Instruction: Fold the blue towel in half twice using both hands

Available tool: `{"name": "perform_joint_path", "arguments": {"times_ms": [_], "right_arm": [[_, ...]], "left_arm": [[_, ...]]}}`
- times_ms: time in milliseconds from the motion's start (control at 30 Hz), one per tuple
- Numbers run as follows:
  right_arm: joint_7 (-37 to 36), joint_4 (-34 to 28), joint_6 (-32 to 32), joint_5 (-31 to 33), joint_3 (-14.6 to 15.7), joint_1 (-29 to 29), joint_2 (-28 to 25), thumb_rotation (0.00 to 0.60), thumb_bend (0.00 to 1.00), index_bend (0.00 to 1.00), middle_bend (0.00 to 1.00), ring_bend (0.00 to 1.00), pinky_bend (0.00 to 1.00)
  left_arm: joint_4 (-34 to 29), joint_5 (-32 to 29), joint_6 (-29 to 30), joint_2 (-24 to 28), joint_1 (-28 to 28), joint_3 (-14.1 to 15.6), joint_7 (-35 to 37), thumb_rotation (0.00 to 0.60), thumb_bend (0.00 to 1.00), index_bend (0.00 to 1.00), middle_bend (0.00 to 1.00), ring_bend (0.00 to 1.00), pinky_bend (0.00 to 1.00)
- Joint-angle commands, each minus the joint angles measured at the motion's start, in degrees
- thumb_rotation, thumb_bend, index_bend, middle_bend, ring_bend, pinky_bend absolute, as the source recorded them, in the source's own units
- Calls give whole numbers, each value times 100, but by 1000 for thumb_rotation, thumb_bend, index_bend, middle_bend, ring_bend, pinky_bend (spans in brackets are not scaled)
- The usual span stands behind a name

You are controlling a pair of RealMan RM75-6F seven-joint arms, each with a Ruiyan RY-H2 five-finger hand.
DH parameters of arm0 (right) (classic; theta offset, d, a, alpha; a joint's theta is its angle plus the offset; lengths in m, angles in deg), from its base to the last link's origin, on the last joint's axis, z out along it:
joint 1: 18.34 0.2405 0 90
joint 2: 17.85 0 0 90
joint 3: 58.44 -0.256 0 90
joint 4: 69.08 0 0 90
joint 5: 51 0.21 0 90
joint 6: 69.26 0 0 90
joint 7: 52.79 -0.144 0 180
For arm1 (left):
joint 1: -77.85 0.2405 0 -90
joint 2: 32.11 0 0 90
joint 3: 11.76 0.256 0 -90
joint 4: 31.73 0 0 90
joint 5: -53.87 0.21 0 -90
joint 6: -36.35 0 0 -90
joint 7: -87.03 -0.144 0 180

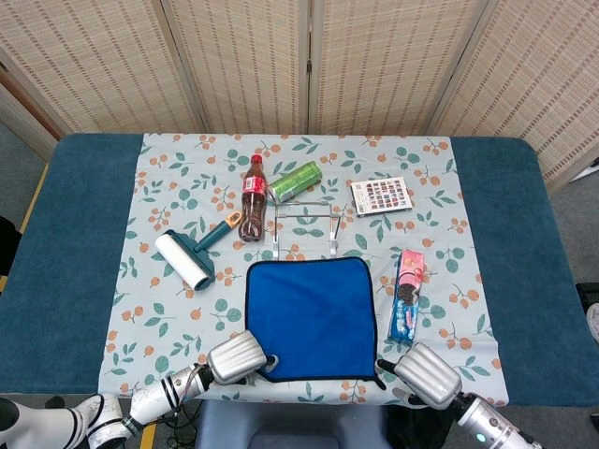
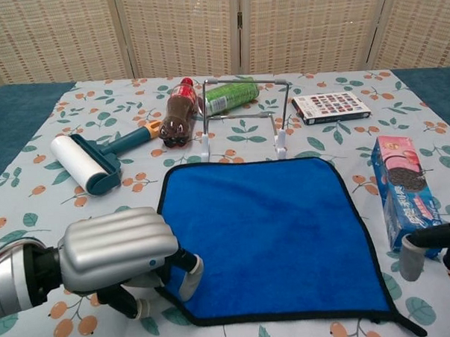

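My left hand [image 2: 124, 251] pinched the towel [image 2: 269, 237] at its near-left corner. The towel lay flat at the table's near edge. My right hand [image 1: 426, 373] sat just beside the near-right corner, apart from it; its grip I couldn't tell.

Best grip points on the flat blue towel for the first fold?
The two near corners, probably. The blue towel lies flat; the left hand is at its near-left corner, the right hand beside the near-right one. Pinch the black-trimmed edge from the near side.
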Motion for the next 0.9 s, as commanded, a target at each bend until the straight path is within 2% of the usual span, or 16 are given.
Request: {"name": "perform_joint_path", "arguments": {"times_ms": [33,367,900], "right_arm": [[77,145,131,67,-2,49,204,600,230,432,892,885,998],[305,555,260,289,-107,113,730,600,213,468,895,885,999],[444,778,462,601,-190,296,1017,600,213,470,897,885,1000]], "left_arm": [[3,-9,19,-7,-5,0,21,600,547,666,1000,917,1000],[15,-7,140,-19,-6,22,147,600,546,657,1000,917,1000],[-1,-83,140,-12,-9,39,170,600,546,654,1000,917,1000]]}}
